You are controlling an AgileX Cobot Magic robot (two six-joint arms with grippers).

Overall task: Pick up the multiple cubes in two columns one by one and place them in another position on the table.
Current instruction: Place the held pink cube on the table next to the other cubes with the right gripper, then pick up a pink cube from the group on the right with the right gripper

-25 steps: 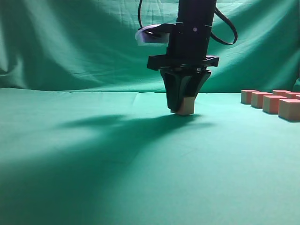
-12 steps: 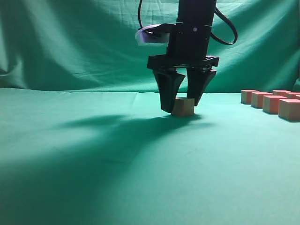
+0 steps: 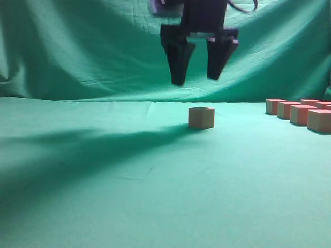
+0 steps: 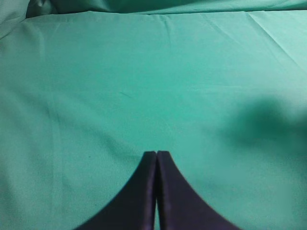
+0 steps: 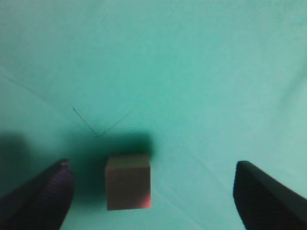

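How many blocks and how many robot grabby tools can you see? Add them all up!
Cubes: 7 clear to see, the lone cube plus 6 in the rows at the right edge; more may be cut off.
Tools: 2, right tool and left tool.
Total: 9.

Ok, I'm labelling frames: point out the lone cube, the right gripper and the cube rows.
lone cube point(image 3: 201, 118), exterior view, front face.
right gripper point(image 3: 199, 78), exterior view, between fingertips.
cube rows point(image 3: 299, 114), exterior view, one cube's front.
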